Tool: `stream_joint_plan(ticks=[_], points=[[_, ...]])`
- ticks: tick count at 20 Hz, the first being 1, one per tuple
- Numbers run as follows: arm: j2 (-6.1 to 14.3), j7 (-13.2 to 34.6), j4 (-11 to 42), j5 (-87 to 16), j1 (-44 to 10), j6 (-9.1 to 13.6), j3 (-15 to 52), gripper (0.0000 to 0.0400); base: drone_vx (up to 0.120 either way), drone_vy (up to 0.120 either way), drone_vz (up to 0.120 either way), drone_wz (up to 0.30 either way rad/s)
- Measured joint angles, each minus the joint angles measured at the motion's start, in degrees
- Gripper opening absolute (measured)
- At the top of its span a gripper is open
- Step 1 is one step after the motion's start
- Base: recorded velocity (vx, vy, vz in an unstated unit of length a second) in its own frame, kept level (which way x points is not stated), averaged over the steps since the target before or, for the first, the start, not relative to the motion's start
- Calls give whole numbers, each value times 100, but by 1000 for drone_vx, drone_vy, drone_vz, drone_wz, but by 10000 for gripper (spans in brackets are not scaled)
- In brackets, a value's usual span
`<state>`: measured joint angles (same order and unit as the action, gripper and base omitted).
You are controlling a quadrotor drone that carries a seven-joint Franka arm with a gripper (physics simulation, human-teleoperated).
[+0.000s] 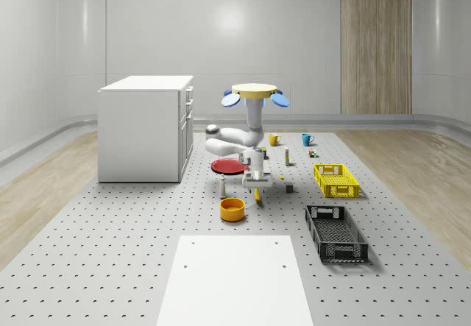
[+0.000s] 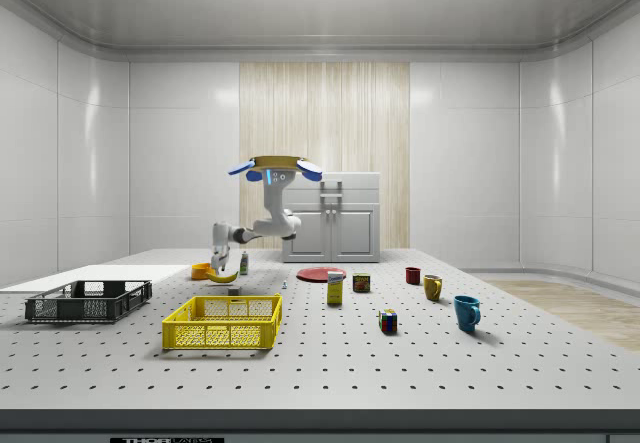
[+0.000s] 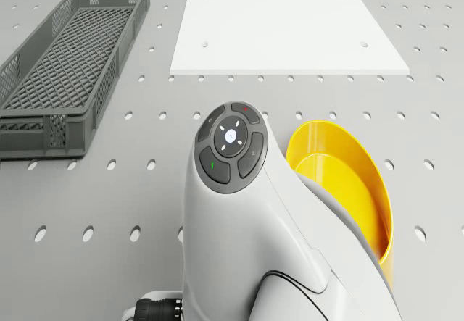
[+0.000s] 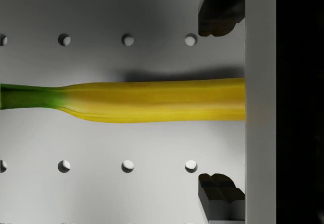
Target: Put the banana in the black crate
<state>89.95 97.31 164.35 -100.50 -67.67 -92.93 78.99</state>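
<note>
The drone (image 1: 255, 90) hovers above the perforated bench (image 1: 132, 245), over the spot between the red plate (image 1: 227, 166) and the orange bowl (image 1: 232, 209), with its white arm (image 1: 235, 143) bent down toward the surface. The tool (image 1: 257, 186) hangs low just beside the orange bowl, on the side toward the yellow crate (image 1: 336, 180), and the banana (image 1: 257, 194) sits right under it. From the side the banana (image 2: 223, 276) looks to be resting on the bench, just beyond the yellow crate (image 2: 224, 321). Looking along the wrist, the banana (image 4: 152, 101) runs across between the two dark fingertips (image 4: 218, 14), green stem at one end, its shadow falling on the bench behind it; the fingertips stand apart on either side of the fruit with gaps showing, so the tool is spread and I cannot tell if anything is touching the peel. The black crate (image 1: 335, 232) lies well apart from the orange bowl, past the banana and nearer the front edge, next to the white panel (image 1: 234, 282). From the drone's camera the orange bowl (image 3: 341, 183) shows just beside the arm, and the black crate (image 3: 61, 67) lies beyond it.
</note>
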Motion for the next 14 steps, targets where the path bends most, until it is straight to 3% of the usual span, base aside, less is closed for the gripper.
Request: stream_joint_plan(ticks=[2, 14], points=[[2, 0, 0, 1, 0, -2, 0, 400, 0, 60, -80, 0], [-9, 20, -194, -337, -188, -133, -360, 400, 0, 0, 0, 0]])
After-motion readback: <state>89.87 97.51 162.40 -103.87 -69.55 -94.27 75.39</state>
